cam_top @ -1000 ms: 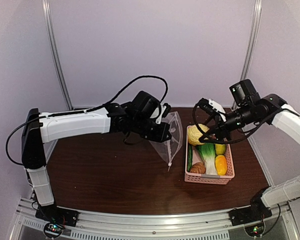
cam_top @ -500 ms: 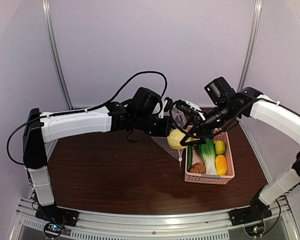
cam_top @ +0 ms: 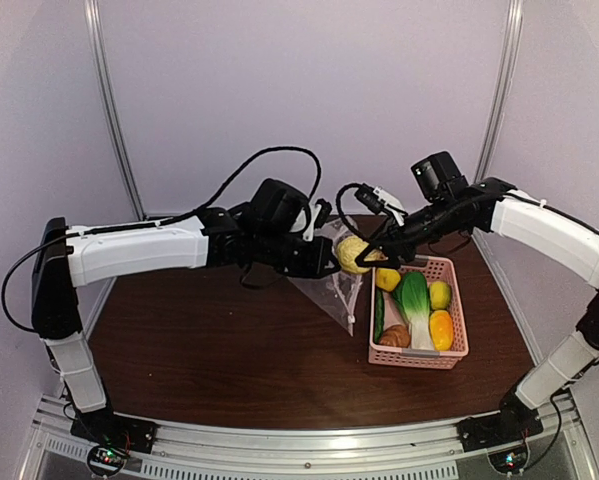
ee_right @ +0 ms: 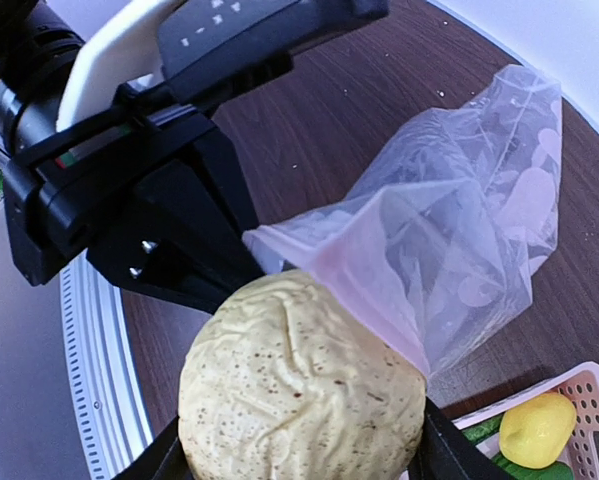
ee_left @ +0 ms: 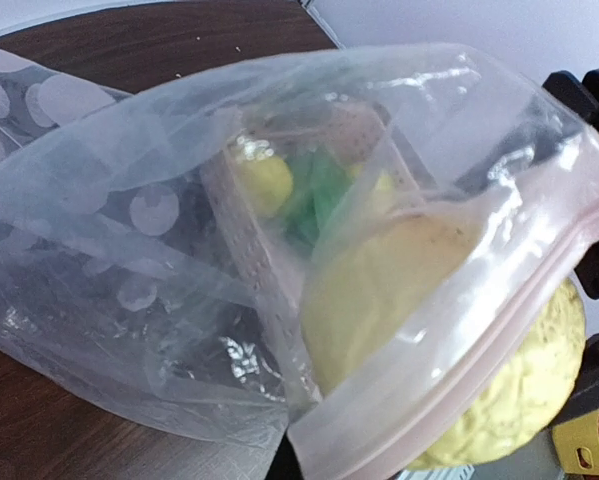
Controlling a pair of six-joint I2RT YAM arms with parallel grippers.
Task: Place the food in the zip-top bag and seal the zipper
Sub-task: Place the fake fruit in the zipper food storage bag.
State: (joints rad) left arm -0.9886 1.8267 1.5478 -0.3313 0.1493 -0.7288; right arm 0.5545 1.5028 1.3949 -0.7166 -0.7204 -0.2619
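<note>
The left end effector (cam_top: 326, 264), jaws closed tight, pinches the mouth edge of a clear floppy plastic zip-top bag printed with pale round dots (cam_top: 335, 292). It holds the bag up over the dark brown wooden surface (cam_top: 209, 350). The right end effector (ee_right: 304, 450) reaches in from the other side. Its fingers are spread partway and clamped on either side of a round pale-yellow pitted toy food (ee_right: 299, 385). That piece sits right at the bag's mouth, touching the thin pale-pink zipper strip (ee_left: 499, 335). Whether any of it is past the rim cannot be told. Just beside the bag, a pink perforated plastic basket (cam_top: 457, 356) on the surface holds two yellow toy lemons (cam_top: 387, 279), a green-white toy bok choy (cam_top: 414, 300), an orange-yellow piece (cam_top: 441, 328) and a brown bread piece (cam_top: 395, 337).
</note>
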